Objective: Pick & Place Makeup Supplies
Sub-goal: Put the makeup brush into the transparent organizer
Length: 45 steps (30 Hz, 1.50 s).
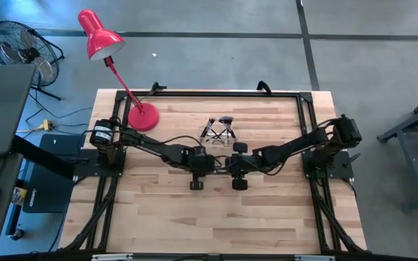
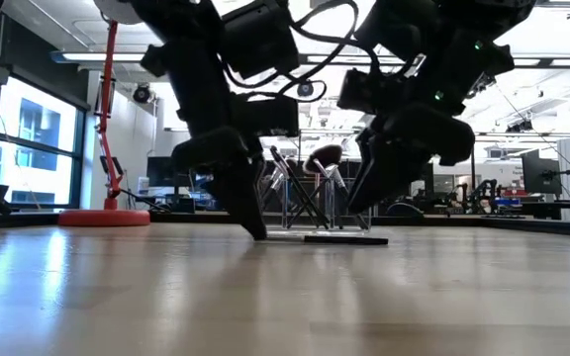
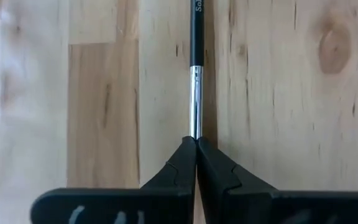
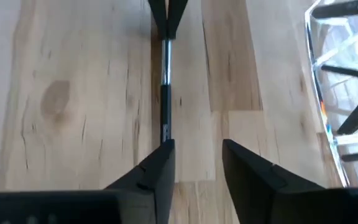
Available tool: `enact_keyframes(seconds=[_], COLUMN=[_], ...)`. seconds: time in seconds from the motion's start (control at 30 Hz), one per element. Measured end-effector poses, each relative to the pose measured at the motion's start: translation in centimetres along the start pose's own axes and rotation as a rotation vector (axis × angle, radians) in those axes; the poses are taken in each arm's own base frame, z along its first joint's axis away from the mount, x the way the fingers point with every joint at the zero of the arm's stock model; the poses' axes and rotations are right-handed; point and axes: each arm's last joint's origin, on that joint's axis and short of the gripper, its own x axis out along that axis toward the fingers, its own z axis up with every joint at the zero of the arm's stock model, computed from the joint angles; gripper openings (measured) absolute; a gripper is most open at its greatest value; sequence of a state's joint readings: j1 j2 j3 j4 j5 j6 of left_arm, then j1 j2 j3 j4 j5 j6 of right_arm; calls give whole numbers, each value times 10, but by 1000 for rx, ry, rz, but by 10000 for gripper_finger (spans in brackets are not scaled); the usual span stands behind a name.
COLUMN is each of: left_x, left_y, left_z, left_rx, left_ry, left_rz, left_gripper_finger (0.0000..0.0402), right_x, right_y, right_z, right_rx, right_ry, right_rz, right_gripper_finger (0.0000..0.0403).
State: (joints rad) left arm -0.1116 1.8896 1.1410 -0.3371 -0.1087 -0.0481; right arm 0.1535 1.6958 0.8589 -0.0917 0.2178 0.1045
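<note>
The left tool [image 3: 196, 163] is down at the counter [image 1: 194, 217] with its fingers [image 3: 176, 168] pinched together on the silvery end of a thin liner [image 3: 195, 74] (black barrel, metal ferrule), which lies flat on the wood and runs straight out ahead of it. At the liner's other end sits the right tool [image 4: 197, 165], facing the left one, its fingers apart; one finger [image 4: 157, 168] hovers a little above the barrel while the other stands clear of it. Beyond both tools, near the middle of the counter, a clear plastic holder [image 1: 220, 130] stands with the other brushes [image 2: 300, 188] leaning in it, one with a fluffy head. Farther off to the left tool's side stands a red desk lamp [image 1: 115, 65].
</note>
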Motion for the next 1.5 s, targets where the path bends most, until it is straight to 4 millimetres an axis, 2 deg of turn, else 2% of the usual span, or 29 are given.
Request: enact_keyframes(seconds=[0.13, 0.47, 0.63, 1.07, 1.23, 1.5], left_x=[-4, -2, -3, -15, -19, -21], left_y=[0, 0, 0, 0, 0, 0], left_z=[6, -1, 1, 17, 23, 24], left_rx=[27, 21, 20, 8, 8, 8], left_ry=[5, 25, 22, 16, 18, 19], left_rz=[11, -9, -12, -42, -44, -45], left_gripper_finger=[0, 0, 0, 0, 0, 0], right_x=[2, 14, 20, 20, 20, 20], right_y=[1, 4, 6, 5, 6, 6], right_z=[0, -6, -5, -1, -1, -1], right_rx=[-13, -28, -7, -16, -16, -15], right_ry=[2, 30, 6, -34, -30, -29], right_rz=[19, 69, 82, 48, 82, 78], right_gripper_finger=[146, 184, 185, 183, 164, 97])
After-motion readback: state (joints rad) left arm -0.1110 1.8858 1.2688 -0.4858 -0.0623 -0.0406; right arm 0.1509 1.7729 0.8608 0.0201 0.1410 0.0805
